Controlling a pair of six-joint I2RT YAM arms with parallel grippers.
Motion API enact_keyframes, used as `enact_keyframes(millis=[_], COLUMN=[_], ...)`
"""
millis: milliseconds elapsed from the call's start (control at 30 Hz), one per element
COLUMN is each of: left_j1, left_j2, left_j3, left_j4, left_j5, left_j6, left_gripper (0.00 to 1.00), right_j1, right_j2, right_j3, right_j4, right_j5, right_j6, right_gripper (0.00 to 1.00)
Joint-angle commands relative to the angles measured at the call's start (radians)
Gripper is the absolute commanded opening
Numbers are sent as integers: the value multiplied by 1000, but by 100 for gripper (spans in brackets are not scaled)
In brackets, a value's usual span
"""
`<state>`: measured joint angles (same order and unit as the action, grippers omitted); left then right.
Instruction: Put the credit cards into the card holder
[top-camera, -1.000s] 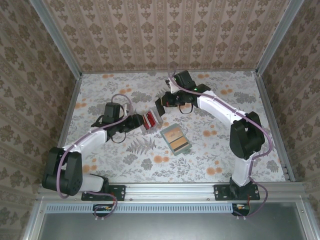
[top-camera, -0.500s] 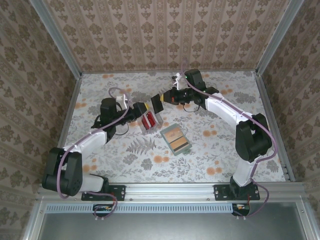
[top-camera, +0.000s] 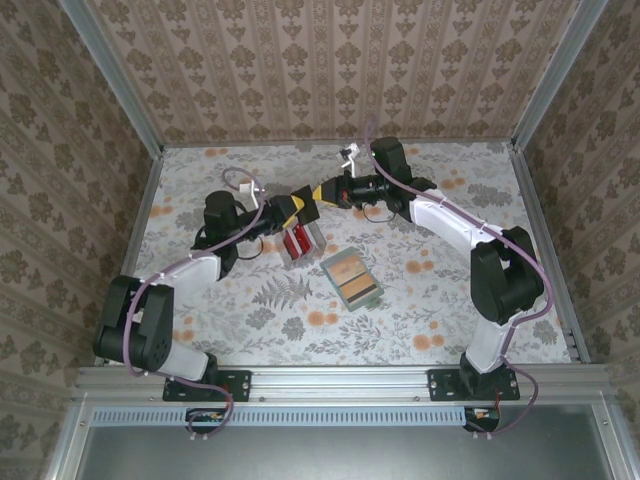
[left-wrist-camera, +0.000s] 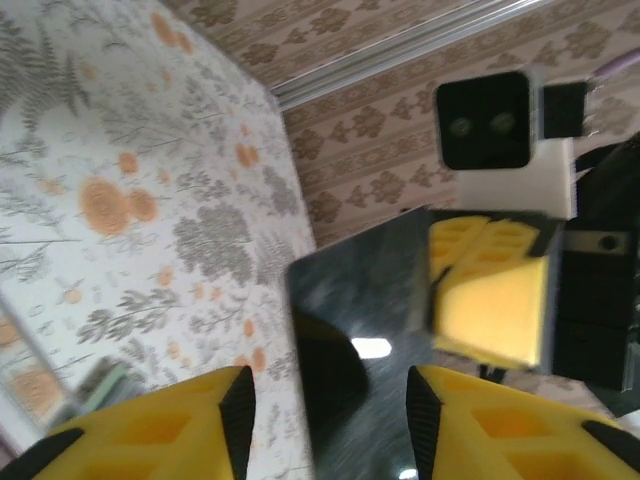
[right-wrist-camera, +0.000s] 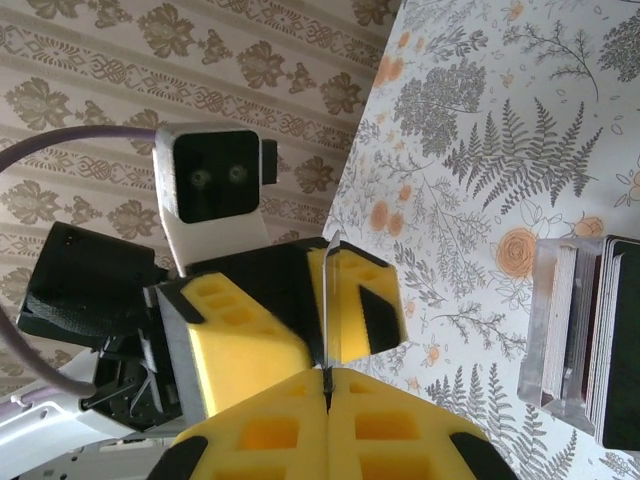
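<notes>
Grey-green card holder: open and flat on the floral table, nearest the arm bases, tan panels showing inside, both grippers well clear of it.

Just beyond, toward the left arm: red-and-white striped block, standing on the table, close under the two grippers in the top view. Thin layered edges and a clear side visible in the right wrist view; not possible to tell what those layers are.

Above the block, in mid-air: one credit card, dark and glossy on the face toward the left wrist camera, well apart from the card holder. Right gripper: clamped on one end of the card, pads pressed to both faces, card edge-on between them. Left gripper: parted to a middling width, one yellow finger on each side of the free end, bare table showing between that finger and the card; no firm contact evident.

Handling, as judged: light, thin, stiff, slick-faced; liable to pivot or slide in a corner pinch, unlikely to bend. Take hold across the two flat faces, pads well in from the edge, leaving one short end free for entry into a sleeve. Avoid release by the right side before a full pinch by the left. Expect a tight sleeve mouth; align squarely.
</notes>
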<state>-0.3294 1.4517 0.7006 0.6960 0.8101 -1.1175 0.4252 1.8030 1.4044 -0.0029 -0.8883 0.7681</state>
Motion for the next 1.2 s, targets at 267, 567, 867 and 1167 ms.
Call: enact_keyframes(millis=[267, 567, 867, 1167], left_j1=[-11, -19, -31, -33], left_j2=[2, 12, 39, 24], left_j3=[30, 44, 56, 70], left_j4=[71, 70, 82, -71], left_j5=[22, 27, 32, 6], left_j6=[-10, -11, -19, 73], left_gripper=[0, 0, 0, 32], right_j1=[-5, 6, 18, -12], right_j2=[-18, 2, 21, -48], right_j3=[-33, -15, -3, -99], right_j4=[7, -25, -26, -42], right_j5=[-23, -45, -85, -50], right_j6=[7, -7, -11, -40], right_gripper=[25, 35, 26, 0])
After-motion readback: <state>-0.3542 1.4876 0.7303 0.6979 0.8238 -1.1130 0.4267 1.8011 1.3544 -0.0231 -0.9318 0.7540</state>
